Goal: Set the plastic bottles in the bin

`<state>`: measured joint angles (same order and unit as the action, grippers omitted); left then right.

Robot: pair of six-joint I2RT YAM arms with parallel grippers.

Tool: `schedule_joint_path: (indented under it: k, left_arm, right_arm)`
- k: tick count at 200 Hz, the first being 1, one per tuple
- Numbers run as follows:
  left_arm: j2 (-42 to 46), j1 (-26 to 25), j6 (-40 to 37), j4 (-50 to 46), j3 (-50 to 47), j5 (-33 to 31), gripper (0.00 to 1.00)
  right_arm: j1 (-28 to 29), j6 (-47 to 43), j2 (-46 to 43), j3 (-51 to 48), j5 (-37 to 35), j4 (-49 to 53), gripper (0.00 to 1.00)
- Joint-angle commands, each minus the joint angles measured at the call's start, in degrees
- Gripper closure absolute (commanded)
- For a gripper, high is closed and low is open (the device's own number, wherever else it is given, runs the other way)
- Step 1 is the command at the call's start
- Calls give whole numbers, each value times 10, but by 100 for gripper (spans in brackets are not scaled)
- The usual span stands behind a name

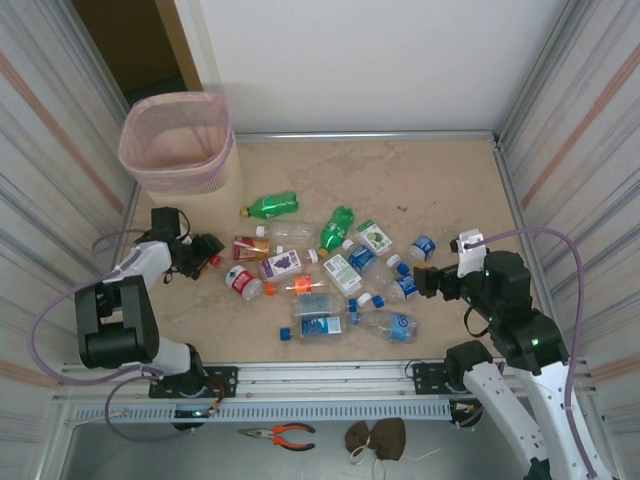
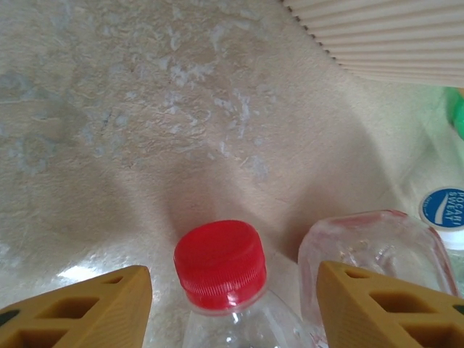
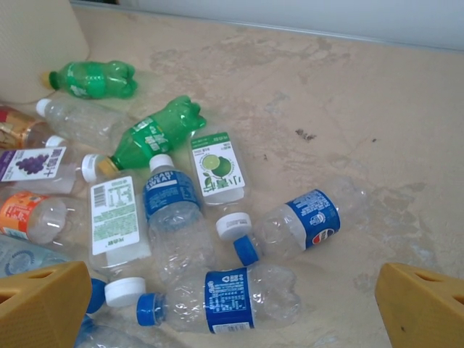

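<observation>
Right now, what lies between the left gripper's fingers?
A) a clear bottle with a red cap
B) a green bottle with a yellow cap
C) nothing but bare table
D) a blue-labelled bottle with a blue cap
A: the left wrist view shows a clear bottle with a red cap between the open jaws of the left gripper, with a gap on each side of the cap.

Crushed plastic bottles crowd the middle of the marbled table, while bare surface along the far edge and right side lies open to a passing gripper. The pink mesh bin stands in the far left corner, close to the ribbed side wall. A red-capped bottle sits between the left gripper fingers, with a clear bottle crowding one finger.
</observation>
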<state>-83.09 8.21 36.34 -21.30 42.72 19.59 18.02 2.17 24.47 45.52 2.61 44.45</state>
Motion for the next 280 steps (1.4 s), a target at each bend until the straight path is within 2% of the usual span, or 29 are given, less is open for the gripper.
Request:
schedule_joint_path:
  k: [1,28,47,124,172,227,280]
  left_arm:
    - [-21,4,15,22,5,16,40]
    - [-43,5,21,37,3,26,42]
    - [-51,4,25,44,4,31,44]
    - [-53,5,29,46,3,30,62]
    - [-35,4,28,40,-2,29,68]
    - [36,5,8,-1,-9,24,70]
    - [161,5,-20,-53,0,29,72]
  right_arm:
    - [4,-17,-18,-9,-4,-23,1]
    - [5,-20,-35,-16,0,-29,1]
    - [5,-22,-44,-23,32,-39,1]
    - [11,-47,-90,-54,130,-70,1]
    - [11,-63,-94,-55,191,-70,1]
    - [12,-74,-135,-75,238,-95,1]
    - [12,-74,-137,-76,246,-97,1]
